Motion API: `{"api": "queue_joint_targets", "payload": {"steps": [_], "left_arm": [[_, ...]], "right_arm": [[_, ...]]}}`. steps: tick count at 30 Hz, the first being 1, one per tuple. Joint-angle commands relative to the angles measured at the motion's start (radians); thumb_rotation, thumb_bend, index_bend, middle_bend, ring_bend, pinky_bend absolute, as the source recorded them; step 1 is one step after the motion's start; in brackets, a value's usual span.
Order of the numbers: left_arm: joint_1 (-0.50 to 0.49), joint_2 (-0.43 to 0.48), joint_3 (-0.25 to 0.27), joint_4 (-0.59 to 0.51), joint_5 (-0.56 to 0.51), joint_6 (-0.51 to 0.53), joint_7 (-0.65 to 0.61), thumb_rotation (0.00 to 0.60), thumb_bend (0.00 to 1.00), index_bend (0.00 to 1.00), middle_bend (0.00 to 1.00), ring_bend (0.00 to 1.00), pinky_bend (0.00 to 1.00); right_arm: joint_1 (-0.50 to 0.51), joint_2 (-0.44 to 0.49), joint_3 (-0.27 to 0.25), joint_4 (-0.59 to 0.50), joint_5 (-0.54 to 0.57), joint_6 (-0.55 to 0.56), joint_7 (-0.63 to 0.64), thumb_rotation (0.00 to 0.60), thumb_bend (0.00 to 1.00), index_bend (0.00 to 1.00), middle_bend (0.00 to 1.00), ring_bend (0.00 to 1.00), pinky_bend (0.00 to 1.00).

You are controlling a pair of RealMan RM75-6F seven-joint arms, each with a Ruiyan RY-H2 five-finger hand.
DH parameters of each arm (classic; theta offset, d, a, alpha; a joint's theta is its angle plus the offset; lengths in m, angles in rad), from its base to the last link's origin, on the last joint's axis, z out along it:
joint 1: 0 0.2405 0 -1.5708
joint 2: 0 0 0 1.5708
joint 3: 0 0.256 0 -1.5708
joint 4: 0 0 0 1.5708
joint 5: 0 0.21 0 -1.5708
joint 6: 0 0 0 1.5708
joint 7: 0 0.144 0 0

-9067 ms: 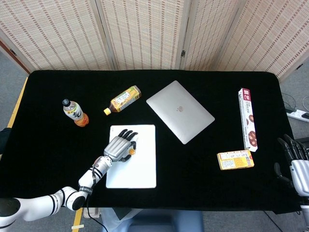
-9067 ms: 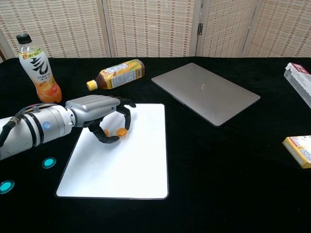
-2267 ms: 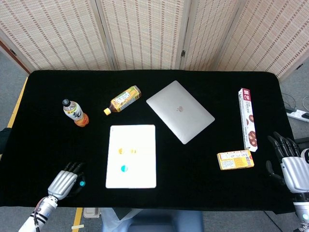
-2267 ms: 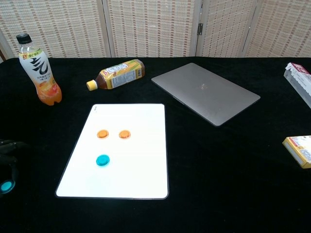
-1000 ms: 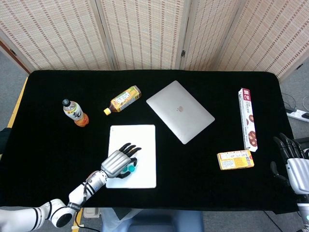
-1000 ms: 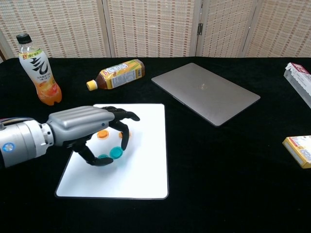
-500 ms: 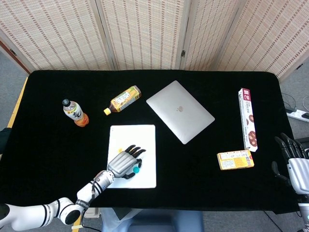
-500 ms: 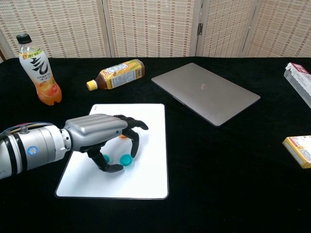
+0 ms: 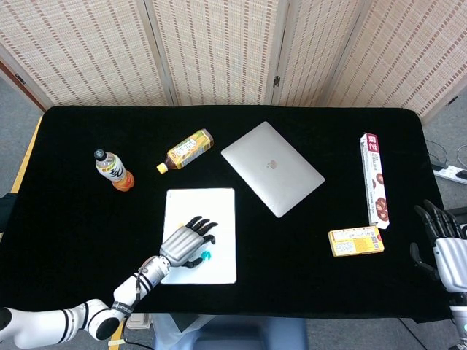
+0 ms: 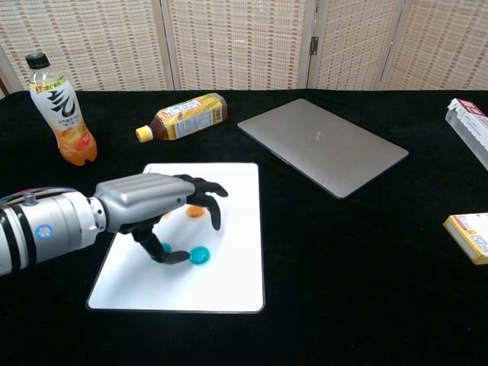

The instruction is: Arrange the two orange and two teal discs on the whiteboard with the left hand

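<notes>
Chest view shows our left hand (image 10: 156, 206) low over the whiteboard (image 10: 229, 282), fingers curled downward and spread a little, with the second teal disc (image 10: 200, 256) lying flat on the board right at the thumb tip. We cannot tell whether the thumb touches it, but nothing looks pinched, so we judge the hand to be holding nothing. The first teal disc (image 10: 165, 248) peeks out just left of it, partly under the hand, and one orange disc (image 10: 195, 211) shows on the far side beneath the fingers; the other orange disc is hidden by the hand. From the head view only one teal disc (image 9: 206, 255) is clear, beside the fingertips. Our right hand (image 9: 446, 251) sits well apart at the right edge of the table (image 9: 73, 219), fingers apart and holding nothing.

All four discs appear to be on the board, so the placing looks nearly finished. The risk we see is in pulling away: a dragging thumb or low fingers could sweep the teal disc sideways, knock it into its neighbour, or nudge the orange pair out of line
</notes>
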Motion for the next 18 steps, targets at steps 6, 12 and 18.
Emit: {"api": "queue_joint_targets", "payload": {"steps": [6, 12, 18], "left_arm": [[0.119, 0.161, -0.008, -0.06, 0.041, 0.203, -0.144, 0.6, 0.39, 0.33, 0.11, 0.0, 0.0], [0.221, 0.268, 0.008, -0.055, 0.039, 0.327, -0.222, 0.6, 0.39, 0.33, 0.11, 0.0, 0.0], [0.32, 0.346, 0.029, -0.05, 0.034, 0.433, -0.254, 0.6, 0.39, 0.32, 0.11, 0.0, 0.0]], "right_arm": [[0.007, 0.005, -0.001, -0.006, -0.003, -0.011, -0.006, 0.6, 0.58, 0.0, 0.0, 0.0, 0.0], [0.018, 0.001, 0.0, 0.002, -0.003, -0.029, 0.006, 0.6, 0.58, 0.0, 0.0, 0.0, 0.0], [0.028, 0.009, 0.002, -0.001, 0.009, -0.053, 0.009, 0.6, 0.58, 0.0, 0.0, 0.0, 0.0]]}}
